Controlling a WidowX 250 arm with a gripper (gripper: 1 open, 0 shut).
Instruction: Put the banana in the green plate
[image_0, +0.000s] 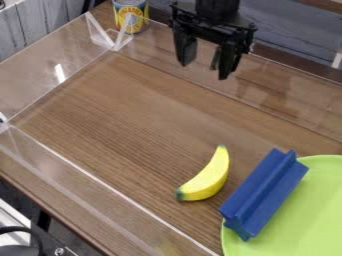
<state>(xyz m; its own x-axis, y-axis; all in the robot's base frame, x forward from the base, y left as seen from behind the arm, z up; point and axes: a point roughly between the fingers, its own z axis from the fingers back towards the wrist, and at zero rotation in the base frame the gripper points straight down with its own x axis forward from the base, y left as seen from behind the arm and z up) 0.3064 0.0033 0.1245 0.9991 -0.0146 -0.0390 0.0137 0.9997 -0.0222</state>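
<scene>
Your black multi-fingered gripper (210, 52) hangs at the far end of the brown wood-grain table (120, 120), pointing down, fingers spread apart and holding nothing. The small curved yellow plastic banana (207, 175) lies flat on the wood well apart from it, toward the near right of the view, with a wide stretch of bare tabletop between the two. The banana is smooth and glossy, bright yellow along its body, with a darker greenish tip at its lower left end and its other end pointing up toward the far side. Just beside its right flank sits a blue rectangular block (265, 192), lying at a slant; block and banana do not touch. The block's right edge rests against or over the rim of the large round lime-green plate (310, 215), which is cut off by the lower right corner. The banana is on the table, not on the plate. A yellow can (128, 15) stands at the far left edge behind the clear plastic wall (54, 55).
</scene>
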